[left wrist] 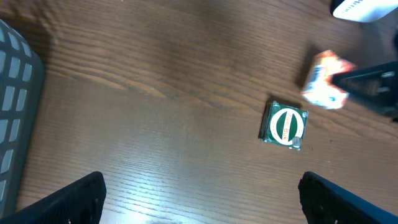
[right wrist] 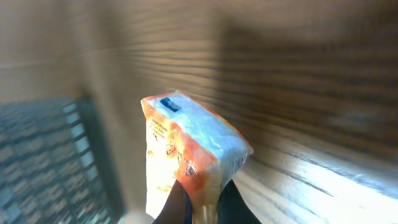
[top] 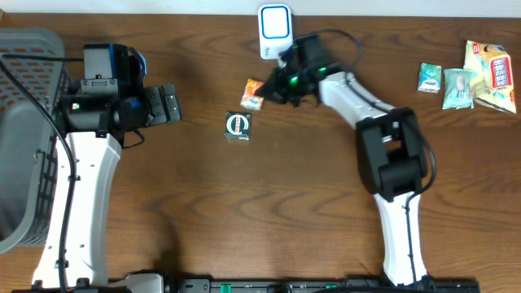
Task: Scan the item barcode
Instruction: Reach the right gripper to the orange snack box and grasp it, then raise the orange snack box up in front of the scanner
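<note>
The orange packet (top: 253, 94) is pinched by one edge between the jaws of the right gripper (top: 269, 89), just beside the white scanner (top: 274, 28) at the far edge of the table (top: 244, 212). A green box (top: 238, 124) lies near it. The left gripper (top: 171, 103) hovers with jaws spread wide, between box and grey basket (top: 24, 122)

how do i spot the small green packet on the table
Find the white scanner at the far edge of the brown wooden table. Just nearer and left lies a flat dark green square packet. Unlike the orange and white pouch in the right gripper beside it, it bears a white oval ring.
</note>
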